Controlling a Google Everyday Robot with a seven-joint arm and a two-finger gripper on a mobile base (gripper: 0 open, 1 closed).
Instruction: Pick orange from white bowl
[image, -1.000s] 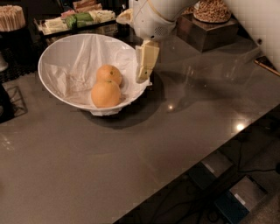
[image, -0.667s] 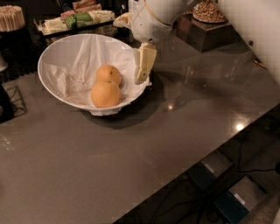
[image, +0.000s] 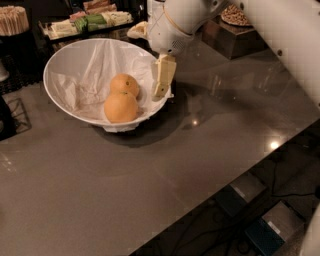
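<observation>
— How far along is the pick looking?

— Barely begun, I'd judge. The orange (image: 120, 107) is sitting in the white bowl (image: 52, 85), on the crumpled paper (image: 90, 65) lining it, at the near side. It is touching the smaller orange (image: 124, 84) behind it, the one showing a dark stem dot.

— And the gripper?

— The gripper (image: 161, 92) is hanging over the bowl's right rim, pointing down, just beside the two fruits but apart from both. It is holding nothing. It is released; it is showing as two pale fingers held apart from this angle.

— So what is remaining?

— Nearly everything, by my reading: moving left over the larger fruit, lowering around it, closing and lifting it clear. The neighbour pressing against it is making the approach tighter.

— Anything readable? Brands, labels?

— Nothing I am making out. The bowl and both fruits are plain. At the back of the dark bench (image: 150, 190), a tray of packets (image: 87, 22) is showing green and pink wrappers, but no lettering is legible. The robot's white arm (image: 280, 35) is carrying no visible marking either.
</observation>
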